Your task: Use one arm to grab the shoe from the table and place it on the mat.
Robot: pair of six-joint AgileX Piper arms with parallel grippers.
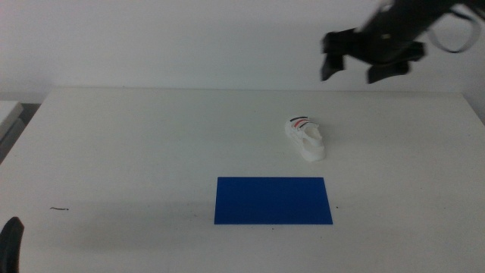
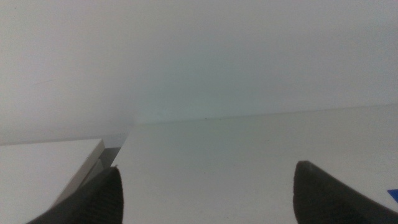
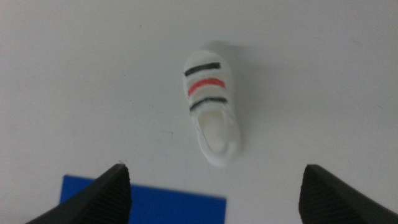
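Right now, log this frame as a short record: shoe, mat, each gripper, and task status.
shoe: lying on the table, just beyond the mat, apart from it, not held
mat: flat on the table, nothing on it
right gripper: in the air above and behind the shoe, jaws open, empty; its wrist view looks down on the shoe
left gripper: waiting at the near left edge, jaws open, empty
task status: shoe not yet grasped or placed
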